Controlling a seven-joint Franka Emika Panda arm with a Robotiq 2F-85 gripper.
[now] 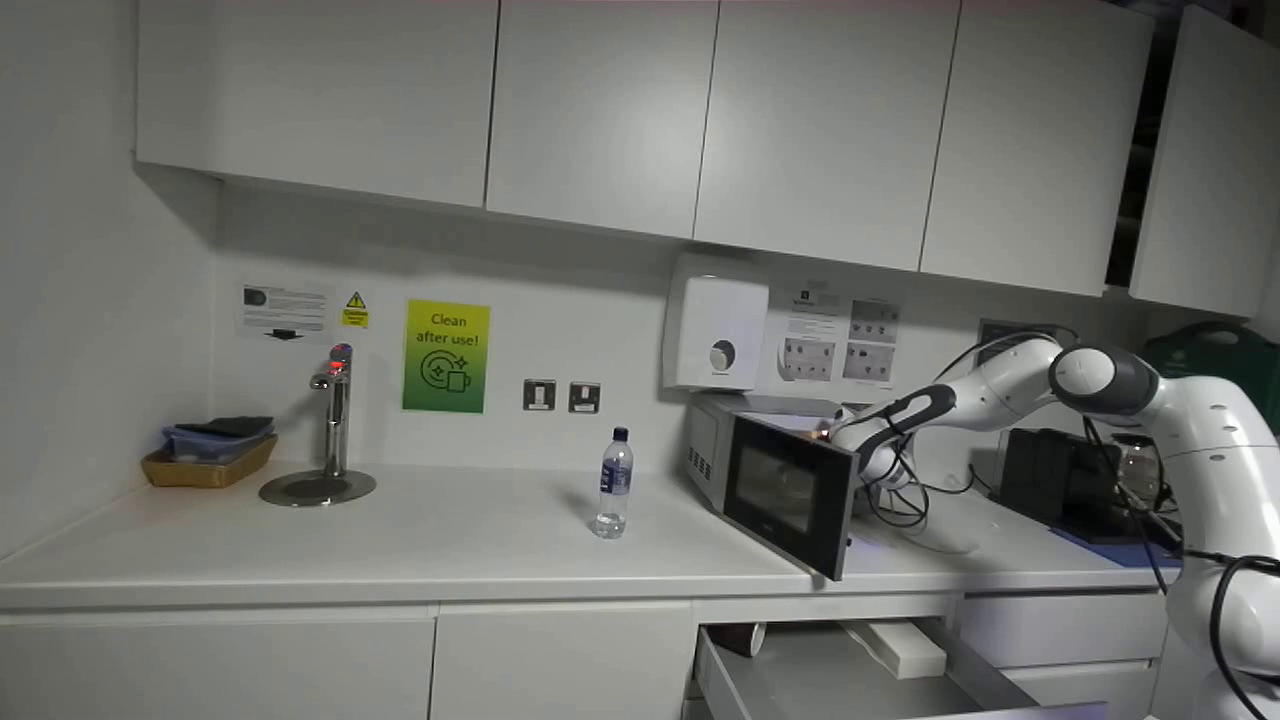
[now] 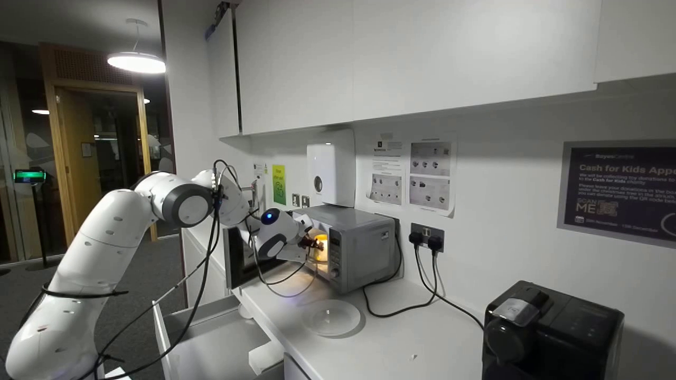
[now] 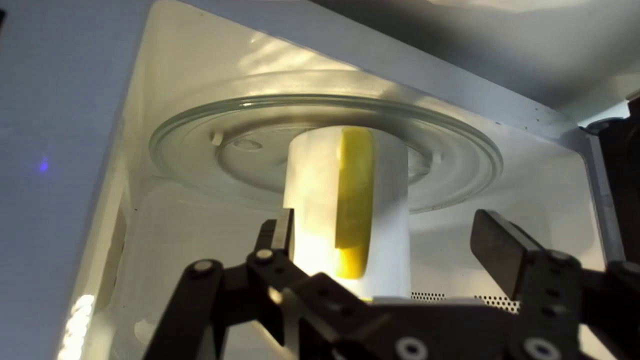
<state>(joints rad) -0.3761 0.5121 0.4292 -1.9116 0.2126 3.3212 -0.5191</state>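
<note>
In an exterior view, the swung-out door (image 1: pixel 785 490) of a microwave (image 1: pixel 708 455) hides its inside, a water bottle (image 1: pixel 614 485) standing at left. In an exterior view, a mug (image 2: pixel 322 254) shows inside, a clear dish (image 2: pixel 331 317) lying nearer. In the wrist view, a gripper (image 3: pixel 387 230) spreads its fingers (image 3: pixel 496 252) wide, holding nothing; the mug stands upright on a glass turntable (image 3: pixel 445 165), long axis vertical, yellow handle (image 3: pixel 355 200) facing the gripper.

Mug (image 3: pixel 352 205) on turntable (image 3: pixel 192 155) inside microwave (image 2: pixel 367 253) — bottle (image 1: pixel 613 490), microwave on counter (image 1: pixel 450 535).
</note>
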